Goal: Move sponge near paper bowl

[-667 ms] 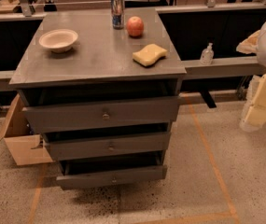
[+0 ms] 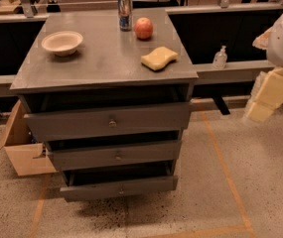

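Now the sponge (image 2: 159,58) lies on the table (image 2: 101,71), toward its front right, well apart from the paper bowl (image 2: 62,42) at the back left. Off to the table's right hangs the hand (image 2: 264,102), well apart from both; it is wide open.

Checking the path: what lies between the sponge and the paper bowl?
Only bare cabinet top separates sponge and paper bowl in the camera view; can and apple stand farther back. The claw hangs far right, off the cabinet.
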You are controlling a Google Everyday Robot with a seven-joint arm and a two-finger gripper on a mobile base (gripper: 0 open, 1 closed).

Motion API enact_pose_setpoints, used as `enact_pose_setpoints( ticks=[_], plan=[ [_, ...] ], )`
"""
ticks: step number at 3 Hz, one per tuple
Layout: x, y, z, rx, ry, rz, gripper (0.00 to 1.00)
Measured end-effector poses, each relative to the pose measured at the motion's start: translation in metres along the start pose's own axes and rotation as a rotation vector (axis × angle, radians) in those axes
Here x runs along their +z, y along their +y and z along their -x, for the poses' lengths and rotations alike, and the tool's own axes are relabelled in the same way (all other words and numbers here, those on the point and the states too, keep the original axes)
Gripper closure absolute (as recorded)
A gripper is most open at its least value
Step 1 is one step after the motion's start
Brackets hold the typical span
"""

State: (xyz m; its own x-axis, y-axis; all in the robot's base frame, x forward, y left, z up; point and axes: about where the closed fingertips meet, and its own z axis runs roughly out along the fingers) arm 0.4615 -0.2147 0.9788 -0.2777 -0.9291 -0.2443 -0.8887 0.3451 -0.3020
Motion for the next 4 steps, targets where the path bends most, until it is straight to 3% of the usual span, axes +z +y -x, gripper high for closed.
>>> enact_pose_setpoints(
  ticks=[1, 2, 3, 4],
  plan=[
    [0.023, -0.053, 0.008, 0.127, -0.129, -0.099, 0.0],
    [0.063, -0.097, 0.024, 0.204, -0.375, -0.109, 0.0],
    [0.088, -0.135, 0.055, 0.233, -0.586, -0.138, 0.0],
    [0.113, -0.164, 0.075, 0.252, -0.703, -0.178, 0.0]
  ],
)
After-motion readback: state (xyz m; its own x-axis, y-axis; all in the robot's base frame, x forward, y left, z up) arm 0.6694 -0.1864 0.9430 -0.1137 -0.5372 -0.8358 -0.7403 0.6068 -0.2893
